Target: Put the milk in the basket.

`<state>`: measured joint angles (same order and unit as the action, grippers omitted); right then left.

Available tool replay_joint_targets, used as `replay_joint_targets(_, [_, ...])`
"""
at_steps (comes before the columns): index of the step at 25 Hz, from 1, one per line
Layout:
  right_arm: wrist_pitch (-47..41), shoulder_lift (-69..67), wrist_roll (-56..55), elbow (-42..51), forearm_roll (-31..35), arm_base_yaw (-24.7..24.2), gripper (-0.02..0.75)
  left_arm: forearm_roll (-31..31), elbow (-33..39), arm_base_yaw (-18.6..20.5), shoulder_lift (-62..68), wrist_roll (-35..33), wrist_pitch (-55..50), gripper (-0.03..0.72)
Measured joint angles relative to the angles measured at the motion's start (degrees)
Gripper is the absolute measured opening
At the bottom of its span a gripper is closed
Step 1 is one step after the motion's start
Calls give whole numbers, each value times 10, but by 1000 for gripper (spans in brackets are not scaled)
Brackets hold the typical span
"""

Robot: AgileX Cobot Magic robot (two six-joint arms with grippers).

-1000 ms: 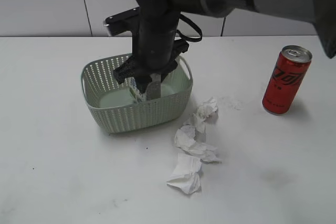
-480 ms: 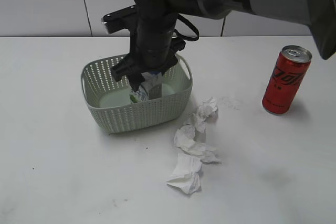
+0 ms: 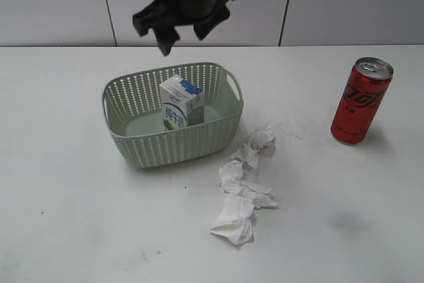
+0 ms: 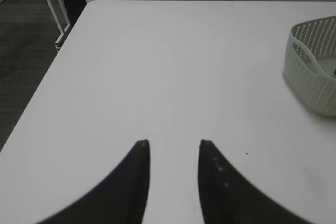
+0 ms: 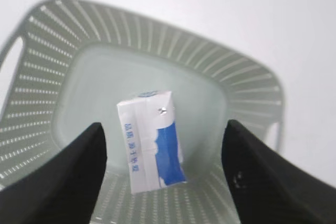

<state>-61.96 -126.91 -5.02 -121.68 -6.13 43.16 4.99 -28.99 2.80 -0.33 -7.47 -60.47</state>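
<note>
Milk carton [image 3: 180, 103] stood upright inside the pale green basket [image 3: 132, 87], on the basket floor, roughly centre, blue corner on top. In the right wrist view the carton [image 5: 152, 141] lay directly below the camera, free of both fingers, basket wall [image 5: 42, 66] all round it.

Right gripper [image 3: 177, 26] hung above the basket at 12 o'clock from the carton, well clear of it, jaws spread wide & holding nothing; in its own view the gripper [image 5: 164, 156] showed the two dark fingers [image 5: 68, 182] far apart either side of the carton.

Left gripper [image 4: 172, 142] was over bare white table [image 4: 157, 66], fingers at a narrow gap w/ nothing between; basket edge [image 4: 310, 72] at approx 2 o'clock from it.

Crumpled white tissues [image 3: 244, 187] lay on the table at approx 4–5 o'clock from the basket, nearest one just beside its rim. Red soda can [image 3: 361, 101] stood upright at 3 o'clock, well apart from the basket.
</note>
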Motion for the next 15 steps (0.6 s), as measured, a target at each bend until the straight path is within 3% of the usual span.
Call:
replay_joint_targets(5, [-62, 32, 4, -25, -50, -37, 536, 0, 0, 0, 0, 0, 0, 233])
replay_joint_targets(11, [-73, 56, 37, -12, 21, -140, 536, 0, 0, 0, 0, 0, 0, 233])
replay_joint_targets(15, [-74, 93, 44, -9, 30, -205, 536, 0, 0, 0, 0, 0, 0, 233])
